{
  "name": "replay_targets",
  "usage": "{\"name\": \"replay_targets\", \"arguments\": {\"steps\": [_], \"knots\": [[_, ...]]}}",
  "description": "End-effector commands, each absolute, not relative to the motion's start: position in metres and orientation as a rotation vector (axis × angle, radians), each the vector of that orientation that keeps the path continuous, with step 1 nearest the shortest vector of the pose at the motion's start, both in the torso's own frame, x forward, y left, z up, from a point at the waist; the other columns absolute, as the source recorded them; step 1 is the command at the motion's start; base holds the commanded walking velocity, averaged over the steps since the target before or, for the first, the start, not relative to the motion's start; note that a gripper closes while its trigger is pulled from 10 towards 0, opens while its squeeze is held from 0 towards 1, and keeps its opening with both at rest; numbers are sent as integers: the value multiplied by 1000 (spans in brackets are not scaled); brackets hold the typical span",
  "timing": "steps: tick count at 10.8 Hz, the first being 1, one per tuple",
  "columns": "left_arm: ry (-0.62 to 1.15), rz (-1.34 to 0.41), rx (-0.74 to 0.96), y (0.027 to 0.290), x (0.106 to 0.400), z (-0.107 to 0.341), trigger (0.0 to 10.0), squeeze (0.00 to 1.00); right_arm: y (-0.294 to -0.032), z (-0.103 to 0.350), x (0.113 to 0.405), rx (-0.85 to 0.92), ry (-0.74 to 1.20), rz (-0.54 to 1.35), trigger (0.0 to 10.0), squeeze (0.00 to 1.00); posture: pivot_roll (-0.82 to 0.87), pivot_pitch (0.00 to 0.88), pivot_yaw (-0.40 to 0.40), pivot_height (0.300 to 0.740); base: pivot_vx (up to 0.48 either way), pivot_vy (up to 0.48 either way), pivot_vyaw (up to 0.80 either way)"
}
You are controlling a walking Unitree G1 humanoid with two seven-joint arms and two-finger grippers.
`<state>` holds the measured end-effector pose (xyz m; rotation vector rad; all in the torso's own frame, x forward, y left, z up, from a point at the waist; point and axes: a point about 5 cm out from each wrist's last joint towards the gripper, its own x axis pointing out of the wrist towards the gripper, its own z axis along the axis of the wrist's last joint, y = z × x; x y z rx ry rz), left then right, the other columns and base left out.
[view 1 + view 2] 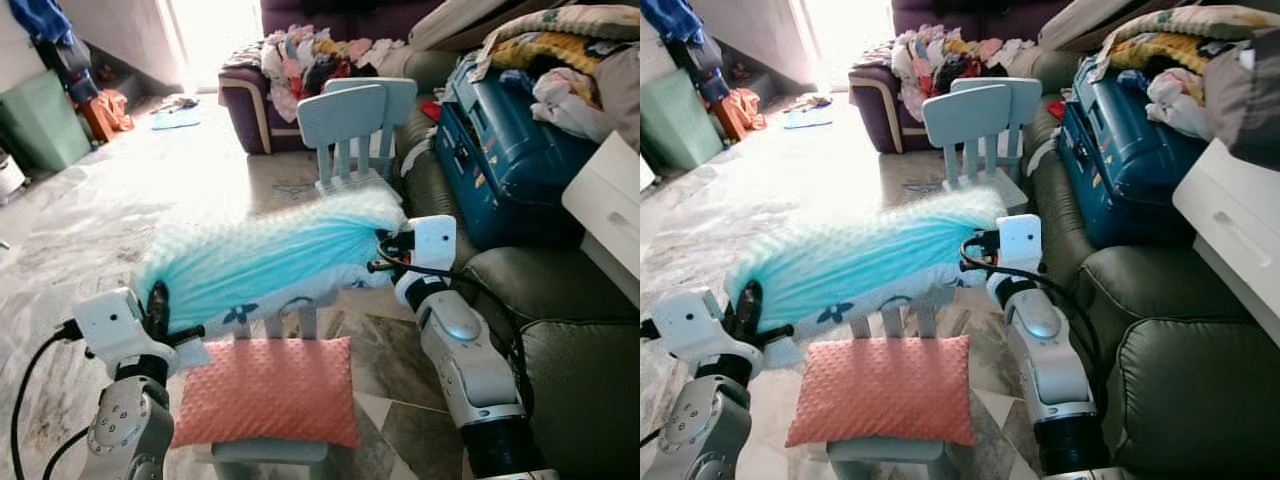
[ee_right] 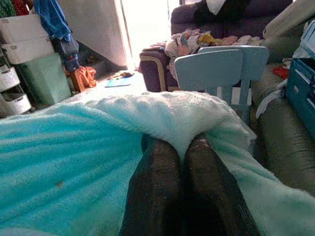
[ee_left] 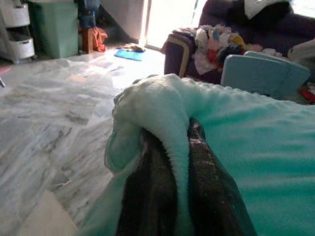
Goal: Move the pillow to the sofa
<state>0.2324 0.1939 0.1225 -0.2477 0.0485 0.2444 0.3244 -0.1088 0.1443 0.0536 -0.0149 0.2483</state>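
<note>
Both jaws, left gripper (image 1: 158, 305) and right gripper (image 1: 385, 250), pinch opposite ends of the turquoise pillow (image 1: 265, 262), hung between them above a small chair's pink cushion (image 1: 268, 390); mid-carry, it next needs swinging rightward beyond the right jaws onto the green sofa (image 1: 560, 330).

The pillow (image 1: 265, 258) is turquoise plush, paling to white at its fluffy ends, with dark blue butterfly-like prints on a white underside. Beneath it, a salmon-pink dotted cushion (image 1: 268, 390) lies on a pale blue chair (image 1: 290, 322). Two more pale blue chairs stand beyond. The sofa (image 1: 545, 320) is dark olive green; the suitcase (image 1: 500, 150) is deep blue. The floor (image 1: 90, 235) is grey-veined marble.
</note>
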Motion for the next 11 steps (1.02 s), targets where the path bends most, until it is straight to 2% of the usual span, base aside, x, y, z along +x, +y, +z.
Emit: {"name": "replay_targets", "arguments": {"steps": [1,3,7,11], "knots": [[38,307,-216,209,232,125,10000,0,-122,154,328,69,-61,200,10000,0,-143,33,75,740,0,0,0],[21,285,-228,206,236,128,10000,0,-120,156,327,91,-60,222,10000,0,-146,35,74,740,0,0,-250],[21,271,-237,203,236,129,10000,0,-120,155,327,96,-47,230,10000,0,-144,41,68,740,0,0,-755],[28,240,-246,199,235,128,10000,0,-120,149,328,87,-8,231,10000,0,-145,41,67,740,-68,0,0]]}}
